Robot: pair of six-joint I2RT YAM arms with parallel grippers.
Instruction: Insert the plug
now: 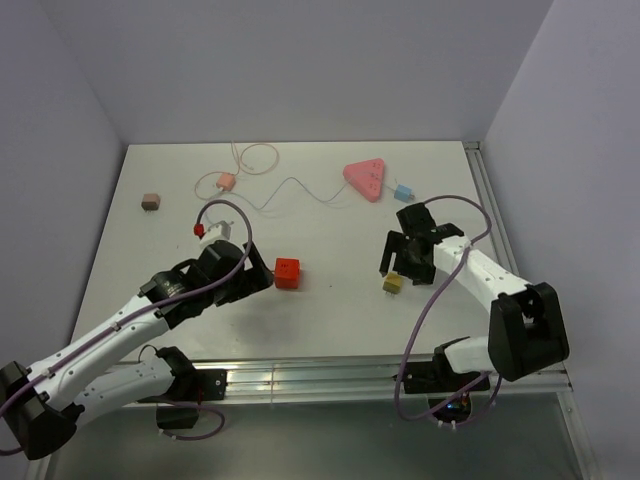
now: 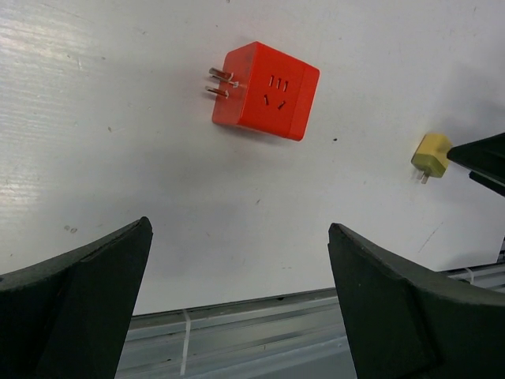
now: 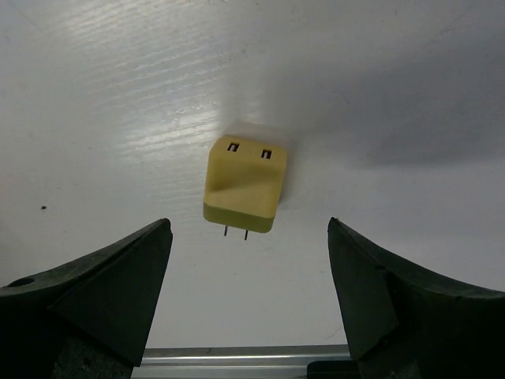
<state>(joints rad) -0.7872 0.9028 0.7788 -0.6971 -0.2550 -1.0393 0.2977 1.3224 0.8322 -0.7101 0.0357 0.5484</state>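
My target, the yellow plug, lies right of centre in the top view, flat on the table. A light-blue plug sits just beside the right corner of the pink triangular socket strip (image 1: 365, 179), and I cannot tell whether the two touch. Neither arm has hold of it.

A thin pale cable (image 1: 290, 190) snakes left from the strip in loops towards a small pink adapter (image 1: 226, 182). Further left, near the table's edge, is a little brown block (image 1: 151, 201).

The right gripper (image 1: 398, 266) hangs just over the yellow plug in that view. Its dark fingers (image 3: 118, 276) are spread wide and carry nothing. The yellow plug (image 3: 243, 189) lies on the surface between them in the wrist view, prongs towards the camera and two slots on its far face.

The left gripper (image 2: 238, 229) is also wide apart and carrying nothing. It points at an orange-red cube (image 2: 267, 91) that lies on its side with three metal prongs sticking out to the left.

The table (image 1: 330, 325) is matte white with a faint brushed grain, a few dark specks and soft glare. An aluminium rail (image 1: 330, 378) runs along its near edge, and another rail runs up the right side. Plain pale grey-lilac walls close it in on the left, back and right.
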